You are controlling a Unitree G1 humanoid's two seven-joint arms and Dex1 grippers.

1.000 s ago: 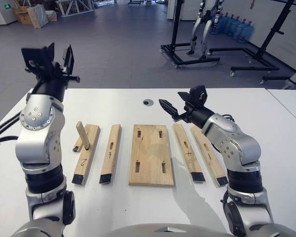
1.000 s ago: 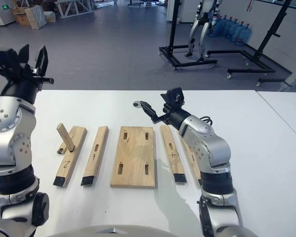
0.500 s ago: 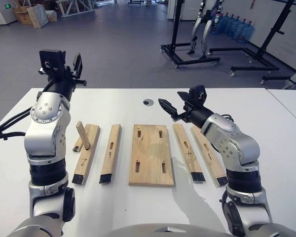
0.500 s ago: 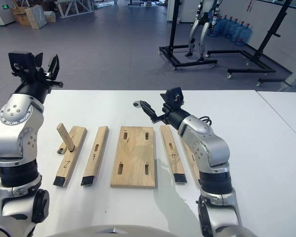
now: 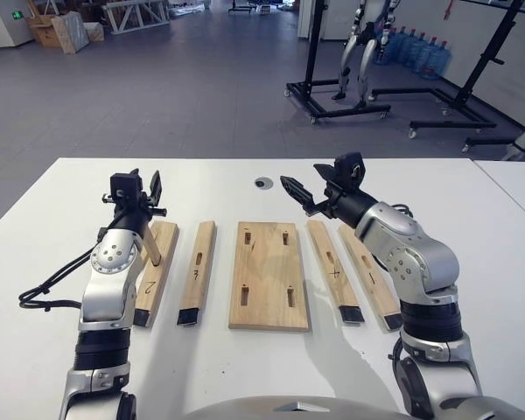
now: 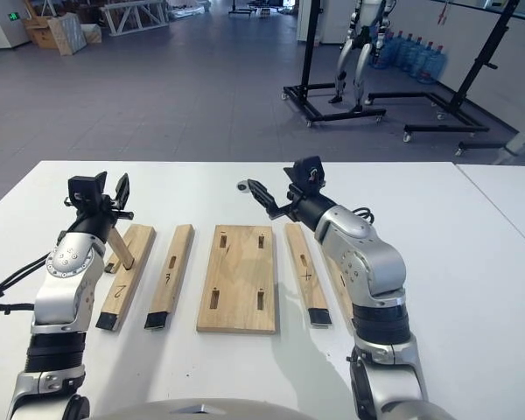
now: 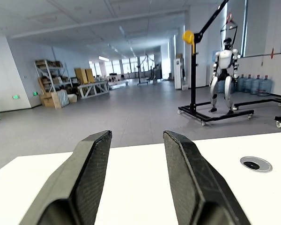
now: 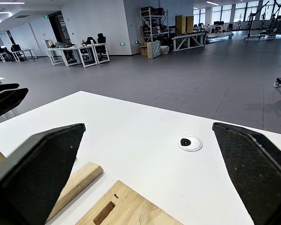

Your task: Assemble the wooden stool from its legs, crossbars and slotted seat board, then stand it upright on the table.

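The slotted seat board (image 5: 267,276) lies flat mid-table. Two legs (image 5: 153,273) (image 5: 197,271) lie to its left and two more (image 5: 332,269) (image 5: 370,278) to its right. A short crossbar (image 5: 148,241) leans tilted on the leftmost leg. My left gripper (image 5: 144,197) hovers a hand's length above the table by that leg, just behind the crossbar, open and holding nothing; its fingers (image 7: 91,173) point across the table. My right gripper (image 5: 308,185) hangs open above the table past the seat board's far right corner (image 8: 126,211), with nothing between its fingers (image 8: 37,164).
A round cable hole (image 5: 262,182) sits in the white table (image 5: 245,367) beyond the board. A second white table (image 5: 516,184) adjoins on the right. Black wheeled frames (image 5: 341,96) and another robot stand on the floor far behind.
My left arm has come down from a raised pose to a hand's length above the table by the leftmost leg. The right arm and the wooden parts have not moved.
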